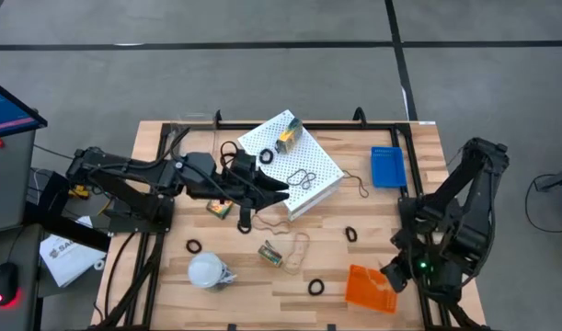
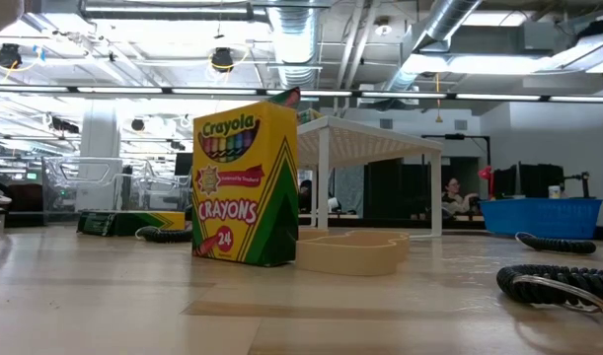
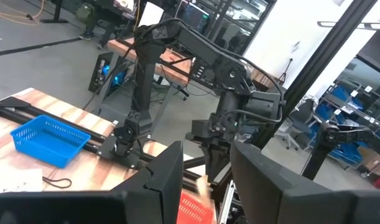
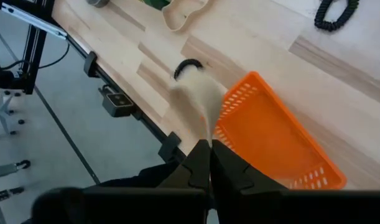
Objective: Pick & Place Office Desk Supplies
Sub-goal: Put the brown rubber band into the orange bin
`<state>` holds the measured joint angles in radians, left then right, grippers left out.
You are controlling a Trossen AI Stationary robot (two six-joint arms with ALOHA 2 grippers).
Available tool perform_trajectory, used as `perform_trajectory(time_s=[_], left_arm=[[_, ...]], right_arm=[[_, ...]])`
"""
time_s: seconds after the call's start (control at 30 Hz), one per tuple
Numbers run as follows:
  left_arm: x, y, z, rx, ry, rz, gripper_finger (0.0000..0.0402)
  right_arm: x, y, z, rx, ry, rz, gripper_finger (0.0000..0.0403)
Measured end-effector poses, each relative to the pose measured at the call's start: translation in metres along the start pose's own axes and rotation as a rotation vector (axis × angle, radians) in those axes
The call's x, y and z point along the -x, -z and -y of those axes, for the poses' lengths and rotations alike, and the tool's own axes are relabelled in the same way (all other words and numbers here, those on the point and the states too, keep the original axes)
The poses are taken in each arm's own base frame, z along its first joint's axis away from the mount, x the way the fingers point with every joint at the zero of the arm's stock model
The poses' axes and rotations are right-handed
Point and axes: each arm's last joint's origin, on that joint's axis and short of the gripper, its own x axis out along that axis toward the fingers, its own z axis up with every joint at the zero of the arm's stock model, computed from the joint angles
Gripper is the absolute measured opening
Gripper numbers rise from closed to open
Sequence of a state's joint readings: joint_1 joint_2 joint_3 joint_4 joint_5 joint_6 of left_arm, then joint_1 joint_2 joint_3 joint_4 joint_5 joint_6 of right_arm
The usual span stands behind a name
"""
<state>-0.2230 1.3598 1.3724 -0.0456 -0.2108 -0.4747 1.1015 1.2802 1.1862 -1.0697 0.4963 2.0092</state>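
Note:
Yellow-and-green crayon boxes lie on the table (image 1: 220, 208) (image 1: 270, 253), and one rests on the white perforated box (image 1: 288, 138). Tan rubber bands (image 1: 303, 177) and a black ring (image 1: 266, 157) also lie on that box. More black rings (image 1: 315, 287) (image 1: 350, 234) sit on the wood. My left gripper (image 1: 282, 188) hovers level at the white box's near edge, its fingers (image 3: 168, 180) apart with nothing between them. My right gripper (image 4: 209, 163) is shut at the near right, slanting down beside the orange basket (image 4: 277, 143), with a blurred tan rubber band (image 4: 194, 102) at its tips. My right gripper pinches a tan rubber band (image 4: 205, 134) between its two fingertips, slanting down from above. The band shows only as a pale smear reaching out from the tips, lifted clear of the table beside the orange basket's edge. Which part of the loop is caught cannot be told.
A blue basket (image 1: 387, 166) stands at the far right and the orange basket (image 1: 369, 289) at the near right. A white rounded bulb-like object (image 1: 207, 270) lies near the front edge. In the low view a crayon box (image 2: 245, 184) stands upright beside a tan band (image 2: 348, 251).

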Motion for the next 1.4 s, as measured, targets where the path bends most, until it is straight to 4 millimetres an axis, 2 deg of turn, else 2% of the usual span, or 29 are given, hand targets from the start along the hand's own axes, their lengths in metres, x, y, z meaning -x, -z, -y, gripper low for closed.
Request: perform_trajectory(time_s=[0.53,1.13,1.4], left_arm=[[0.0,0.0,0.0,0.03,0.002,-0.001,0.0127],[0.0,0.0,0.0,0.056,0.004,-0.002,0.0127],[0.0,0.0,0.0,0.058,0.003,-0.001,0.0127]], right_arm=[[-0.017,0.023,0.004,0.084,0.065,0.017,0.0],[-0.056,0.046,0.037,0.144,0.047,-0.012,0.0],[-0.066,0.054,0.047,0.19,0.009,-0.039,0.0005]])
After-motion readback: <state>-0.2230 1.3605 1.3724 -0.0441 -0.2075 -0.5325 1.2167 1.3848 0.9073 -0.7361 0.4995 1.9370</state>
